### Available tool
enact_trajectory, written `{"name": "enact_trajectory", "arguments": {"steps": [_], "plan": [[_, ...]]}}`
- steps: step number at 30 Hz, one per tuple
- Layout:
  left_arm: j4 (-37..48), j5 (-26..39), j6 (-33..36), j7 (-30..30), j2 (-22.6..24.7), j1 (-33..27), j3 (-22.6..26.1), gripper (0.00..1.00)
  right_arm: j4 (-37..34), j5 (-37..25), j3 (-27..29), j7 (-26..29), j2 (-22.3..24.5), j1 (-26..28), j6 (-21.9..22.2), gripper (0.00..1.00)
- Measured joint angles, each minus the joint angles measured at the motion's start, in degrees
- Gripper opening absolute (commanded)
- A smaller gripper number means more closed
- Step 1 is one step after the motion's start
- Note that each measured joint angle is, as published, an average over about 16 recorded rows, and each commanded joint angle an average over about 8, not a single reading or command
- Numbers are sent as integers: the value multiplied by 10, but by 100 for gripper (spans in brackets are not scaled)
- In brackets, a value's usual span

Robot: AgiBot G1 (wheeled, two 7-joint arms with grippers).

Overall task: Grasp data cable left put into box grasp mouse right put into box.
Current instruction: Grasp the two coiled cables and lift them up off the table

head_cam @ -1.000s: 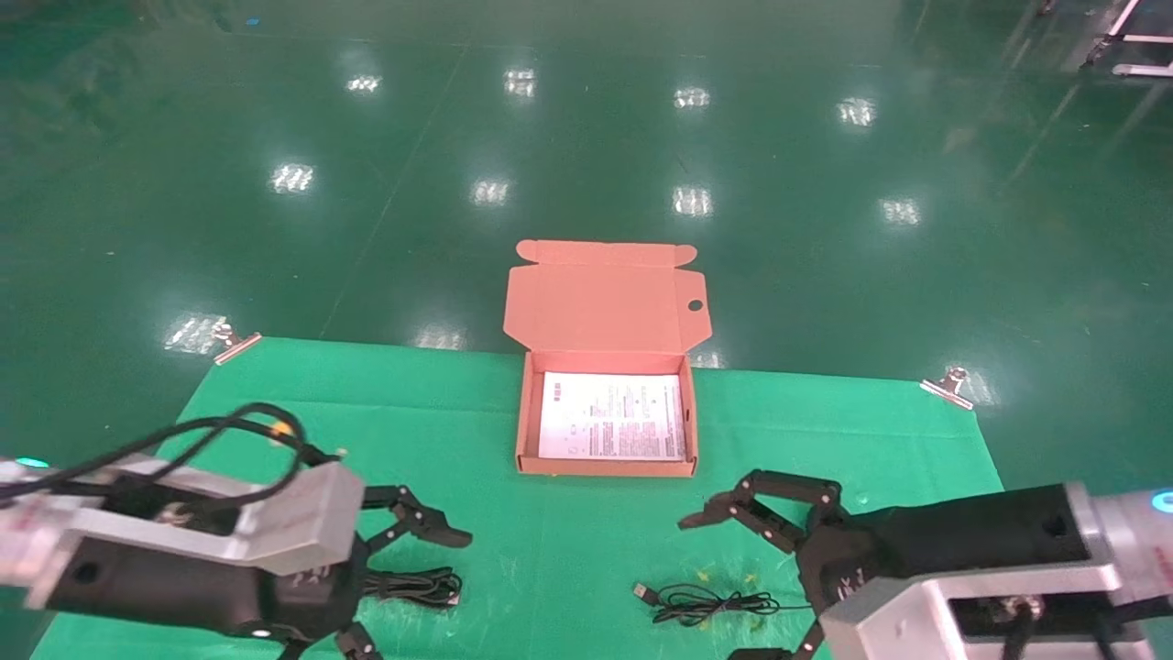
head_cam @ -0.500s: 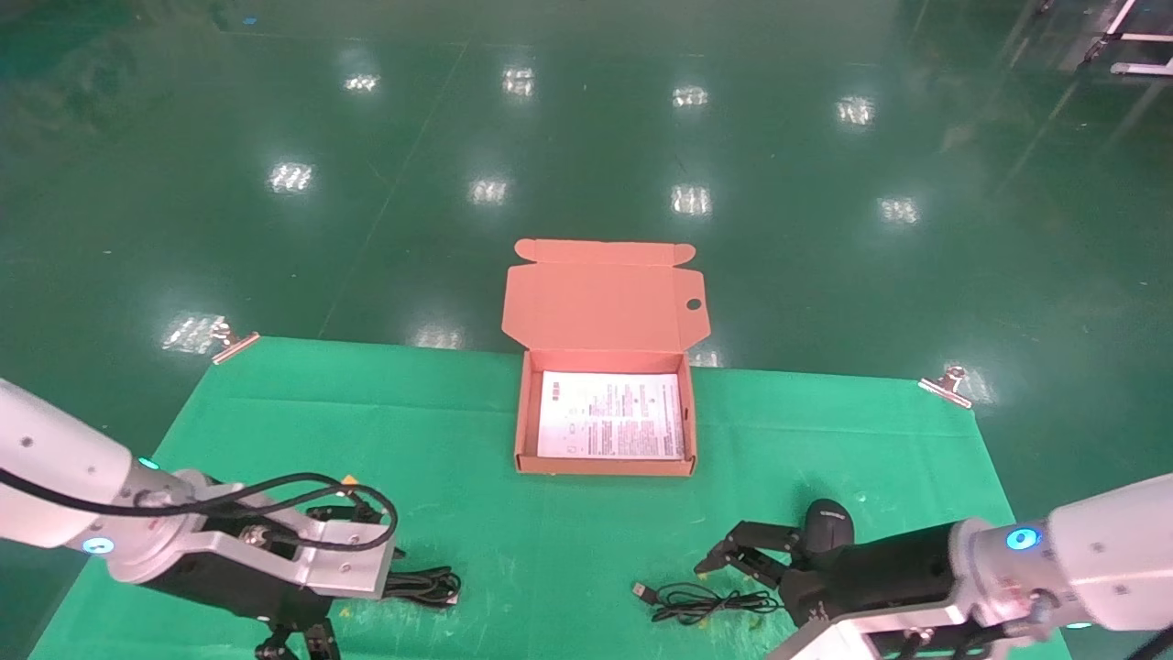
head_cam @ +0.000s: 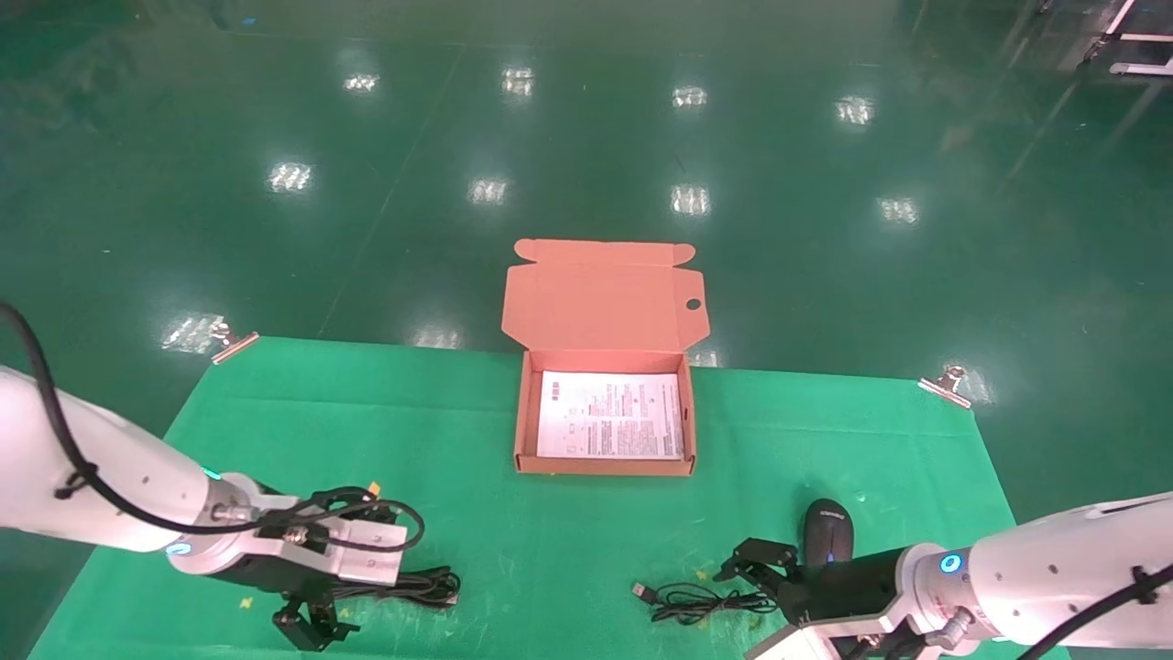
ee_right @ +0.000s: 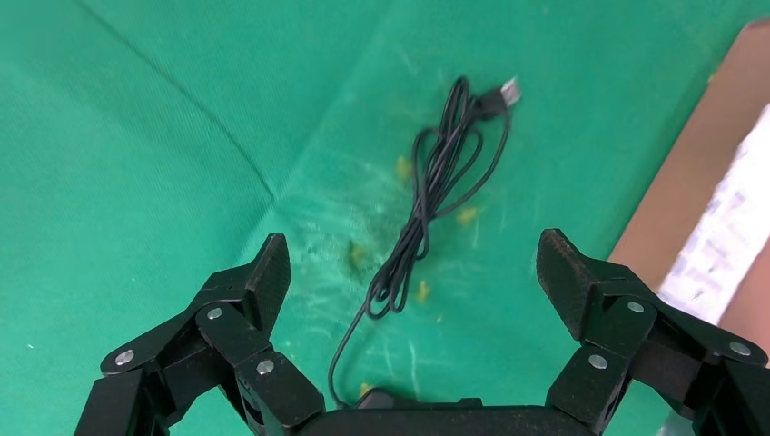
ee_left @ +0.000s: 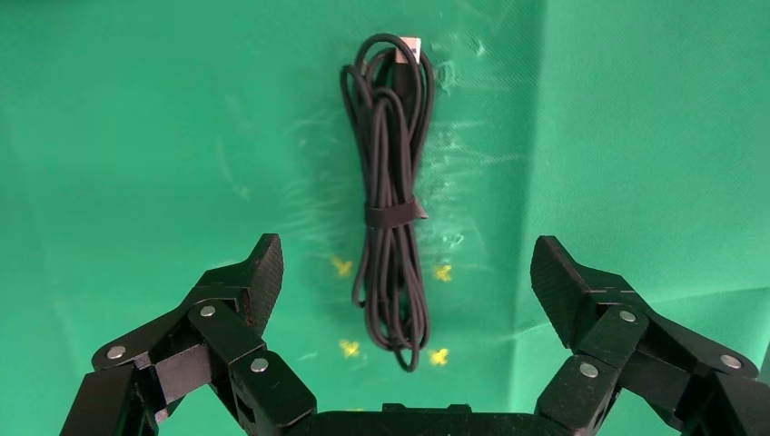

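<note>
Above the data cable [ee_left: 392, 200], the left tool [ee_left: 406, 277] hangs with jaws wide apart. The right tool [ee_right: 413, 282] gapes beside the mouse [head_cam: 827, 533].

Both grippers [head_cam: 312, 623] [head_cam: 756, 564] lower, nearer robot

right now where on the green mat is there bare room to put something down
Bare mat lies to each side of the box, out to the clips, and in the strip between its front wall and the near items. The near edge is crowded: the left gripper over the data cable, the right gripper over the mouse's cord.
</note>
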Motion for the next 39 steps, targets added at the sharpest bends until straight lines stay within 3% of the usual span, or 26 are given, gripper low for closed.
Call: {"name": "enact_trajectory", "arguments": {"steps": [24, 27, 28, 32, 35, 36, 39], "plan": [[274, -63, -77, 76, 64, 8, -34, 99, -205, -27, -2, 4, -87, 10, 85, 100], [300, -67, -86, 92, 68, 6, -37, 62, -215, -33, -2, 1, -93, 8, 101, 100], [307, -68, -89, 96, 69, 6, -37, 50, -218, -34, -2, 0, -95, 8, 105, 92], [330, -68, -99, 114, 73, 4, -38, 1, -225, -39, -3, -5, -99, 5, 120, 42], [342, -68, -105, 124, 74, 4, -39, 0, -229, -42, -3, -8, -101, 4, 127, 5], [345, -68, -107, 127, 74, 4, -39, 0, -230, -42, -3, -9, -102, 4, 129, 0], [351, -68, -110, 132, 74, 4, -39, 0, -231, -42, -3, -11, -102, 3, 132, 0]]}}
